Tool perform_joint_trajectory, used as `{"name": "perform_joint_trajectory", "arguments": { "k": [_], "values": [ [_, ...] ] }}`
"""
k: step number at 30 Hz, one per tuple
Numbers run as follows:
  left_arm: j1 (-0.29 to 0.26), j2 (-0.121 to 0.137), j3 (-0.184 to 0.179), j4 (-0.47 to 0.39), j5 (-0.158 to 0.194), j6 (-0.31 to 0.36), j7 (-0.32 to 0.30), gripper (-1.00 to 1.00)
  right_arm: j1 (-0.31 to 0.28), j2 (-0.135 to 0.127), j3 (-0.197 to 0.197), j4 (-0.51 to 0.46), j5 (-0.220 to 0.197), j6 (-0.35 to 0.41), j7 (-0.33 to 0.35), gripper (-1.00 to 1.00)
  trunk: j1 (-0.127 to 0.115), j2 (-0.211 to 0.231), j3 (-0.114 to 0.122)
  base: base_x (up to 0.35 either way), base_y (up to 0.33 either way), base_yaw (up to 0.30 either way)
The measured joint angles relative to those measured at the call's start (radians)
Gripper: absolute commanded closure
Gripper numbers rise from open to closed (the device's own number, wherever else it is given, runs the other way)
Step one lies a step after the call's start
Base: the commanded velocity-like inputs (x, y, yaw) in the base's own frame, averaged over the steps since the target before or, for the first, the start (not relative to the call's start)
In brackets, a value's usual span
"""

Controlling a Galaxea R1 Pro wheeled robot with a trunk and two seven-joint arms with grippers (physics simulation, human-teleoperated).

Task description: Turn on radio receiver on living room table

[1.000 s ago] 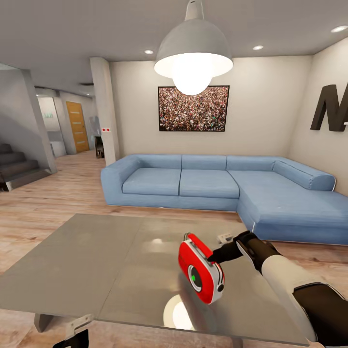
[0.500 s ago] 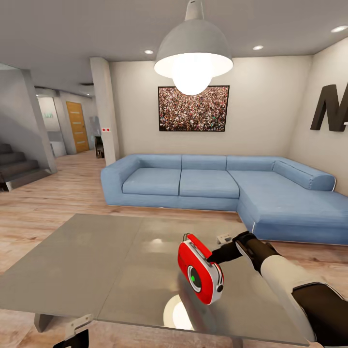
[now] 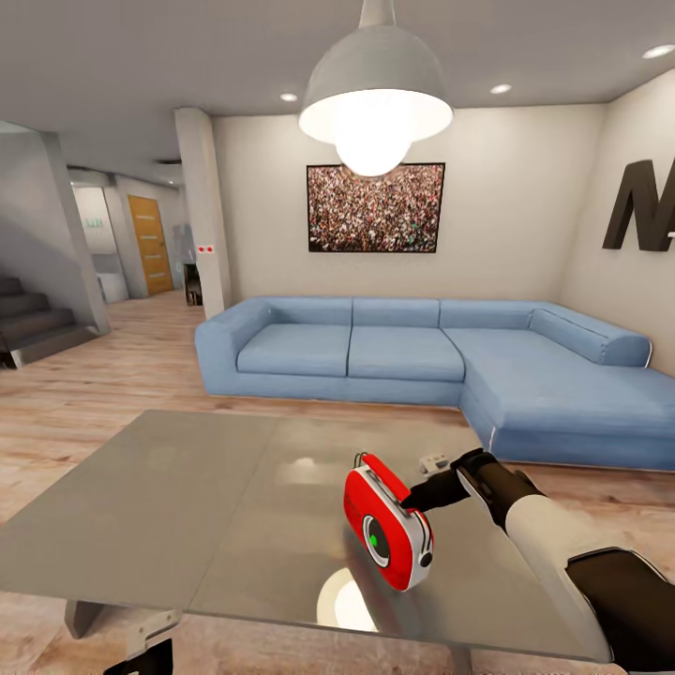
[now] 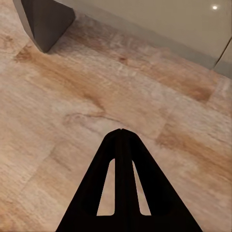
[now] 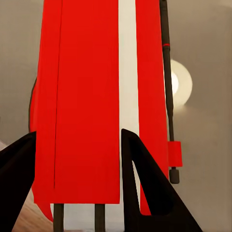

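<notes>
The red radio receiver (image 3: 389, 525) with white trim, a handle and a round green-centred dial hangs tilted just over the glossy grey table (image 3: 187, 506), near its right front part. My right gripper (image 3: 413, 501) is shut on it from the right side. In the right wrist view the radio's red and white body (image 5: 82, 96) sits between the two black fingers (image 5: 145, 193) of that gripper (image 5: 77, 135). My left gripper (image 4: 121, 131) is shut, fingertips together, low over the wood floor beside a table leg (image 4: 46, 19); it also peeks in as the left gripper (image 3: 141, 656) below the table's front edge.
A long light-blue L-shaped sofa (image 3: 422, 356) stands behind the table. The grey dome pendant lamp (image 3: 375, 94) hangs above. A pillar (image 3: 202, 216) and stairs (image 3: 28, 323) are at the left, with wood floor around the table.
The whole head view has shifted slightly, so the camera moved. The radio and my right gripper keep the same pose relative to each other.
</notes>
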State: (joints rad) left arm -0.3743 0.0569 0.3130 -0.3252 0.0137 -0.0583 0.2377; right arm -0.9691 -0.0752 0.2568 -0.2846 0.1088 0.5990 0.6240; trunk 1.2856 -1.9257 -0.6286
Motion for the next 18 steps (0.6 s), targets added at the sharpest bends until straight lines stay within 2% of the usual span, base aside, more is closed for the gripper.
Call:
{"name": "perform_joint_trajectory", "arguments": {
  "k": [4, 18],
  "values": [
    [0.000, 0.000, 0.000, 0.000, 0.000, 0.000, 0.000, 1.00, 0.000, 0.000, 0.000, 0.000, -0.001, -0.001, 0.000, 1.00, 0.015, -0.028, -0.013, 0.000, 0.000, 0.000],
    [0.000, -0.002, 0.000, 0.000, 0.000, 0.000, 0.000, 1.00, 0.000, 0.003, 0.001, 0.000, 0.001, 0.005, -0.010, 1.00, 0.015, -0.028, -0.013, 0.000, 0.000, 0.000]
  ]
}}
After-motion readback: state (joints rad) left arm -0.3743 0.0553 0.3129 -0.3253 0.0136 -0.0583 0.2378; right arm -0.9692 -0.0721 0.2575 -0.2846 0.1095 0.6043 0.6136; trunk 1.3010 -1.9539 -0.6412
